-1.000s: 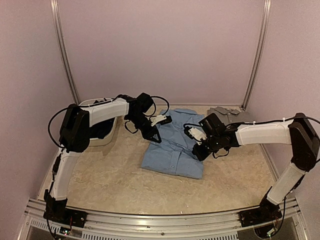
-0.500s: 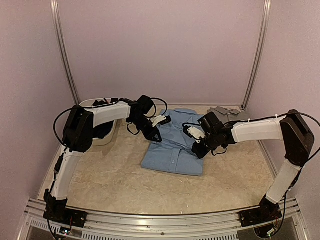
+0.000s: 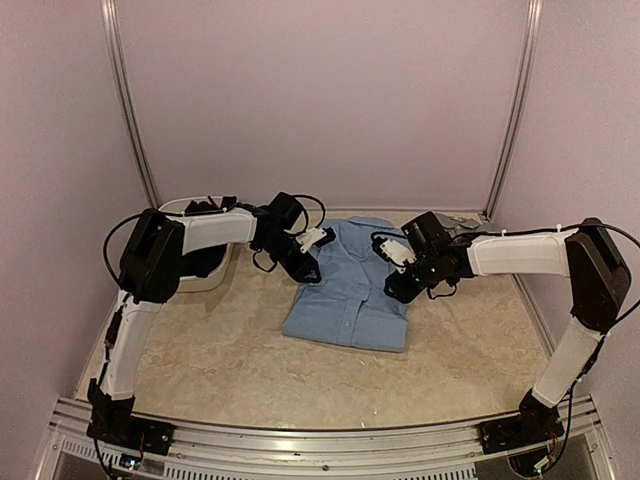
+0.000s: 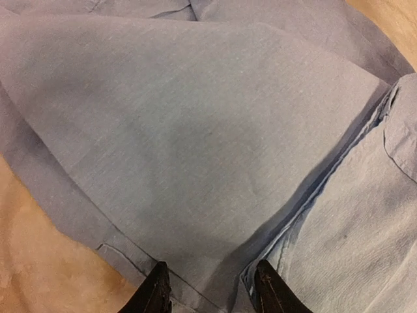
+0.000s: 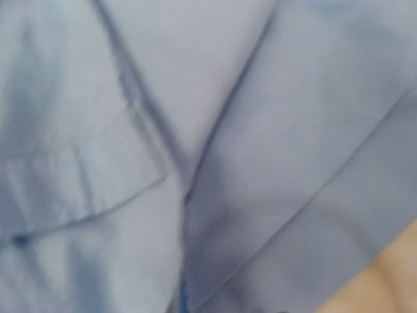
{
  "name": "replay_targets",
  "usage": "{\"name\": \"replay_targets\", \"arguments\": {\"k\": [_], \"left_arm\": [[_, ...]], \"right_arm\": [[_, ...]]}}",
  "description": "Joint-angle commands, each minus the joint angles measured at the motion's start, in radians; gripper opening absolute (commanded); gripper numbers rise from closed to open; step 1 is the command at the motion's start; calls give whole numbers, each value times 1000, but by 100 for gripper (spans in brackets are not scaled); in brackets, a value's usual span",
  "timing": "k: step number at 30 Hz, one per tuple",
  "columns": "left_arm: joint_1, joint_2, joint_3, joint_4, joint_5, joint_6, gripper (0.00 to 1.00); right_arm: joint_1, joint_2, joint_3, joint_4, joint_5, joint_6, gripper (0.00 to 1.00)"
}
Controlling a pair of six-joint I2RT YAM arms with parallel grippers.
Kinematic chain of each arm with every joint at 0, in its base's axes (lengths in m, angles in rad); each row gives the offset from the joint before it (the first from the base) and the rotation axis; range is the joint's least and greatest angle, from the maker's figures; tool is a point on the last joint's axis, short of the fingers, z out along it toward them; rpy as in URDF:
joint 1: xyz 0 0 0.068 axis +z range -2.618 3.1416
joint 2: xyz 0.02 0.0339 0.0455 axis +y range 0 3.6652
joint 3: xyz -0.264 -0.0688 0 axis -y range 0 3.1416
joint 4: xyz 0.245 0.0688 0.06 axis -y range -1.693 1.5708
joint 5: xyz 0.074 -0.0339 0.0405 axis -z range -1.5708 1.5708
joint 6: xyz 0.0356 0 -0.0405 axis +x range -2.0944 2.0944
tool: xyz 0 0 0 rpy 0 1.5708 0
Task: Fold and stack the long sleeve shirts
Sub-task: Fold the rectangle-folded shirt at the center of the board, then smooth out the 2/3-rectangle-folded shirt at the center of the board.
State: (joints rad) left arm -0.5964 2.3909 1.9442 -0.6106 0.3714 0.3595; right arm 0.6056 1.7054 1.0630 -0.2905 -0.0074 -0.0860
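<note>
The light blue shirt [image 3: 345, 305] lies partly folded on the counter [image 3: 220, 360]. Left jaws part-open astride its left edge; right jaws: cannot tell. Cloth judged light, limp; grip hems.

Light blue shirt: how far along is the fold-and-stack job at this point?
Done: the light blue shirt lies mid-table, its near part already a neat rectangle. In hand: the left gripper and right gripper are at its side edges. Left: finishing this fold and stacking it with the grey shirt, which lies apart at the far right.
</note>
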Motion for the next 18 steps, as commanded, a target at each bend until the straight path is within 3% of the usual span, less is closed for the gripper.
{"name": "replay_targets", "arguments": {"k": [1, 6, 11, 12, 14, 18], "left_arm": [[16, -94, -39, 79, -116, -58, 41], [17, -159, -123, 171, -208, -127, 41], [4, -297, -317, 324, -182, -193, 43], [-7, -341, -369, 356, -164, -192, 57], [-37, -426, -461, 404, -132, -181, 75], [-119, -512, -581, 440, -107, -147, 80]], "right_arm": [[-19, -8, 68, -6, 98, 0, 42], [-20, -21, 99, -42, 196, 34, 46], [-16, -140, -3, -14, -27, 44, 51], [-12, -168, -32, -5, -80, 56, 52], [-5, -216, -92, 16, -162, 82, 52], [-2, -237, -153, 0, -191, 200, 47]]}}
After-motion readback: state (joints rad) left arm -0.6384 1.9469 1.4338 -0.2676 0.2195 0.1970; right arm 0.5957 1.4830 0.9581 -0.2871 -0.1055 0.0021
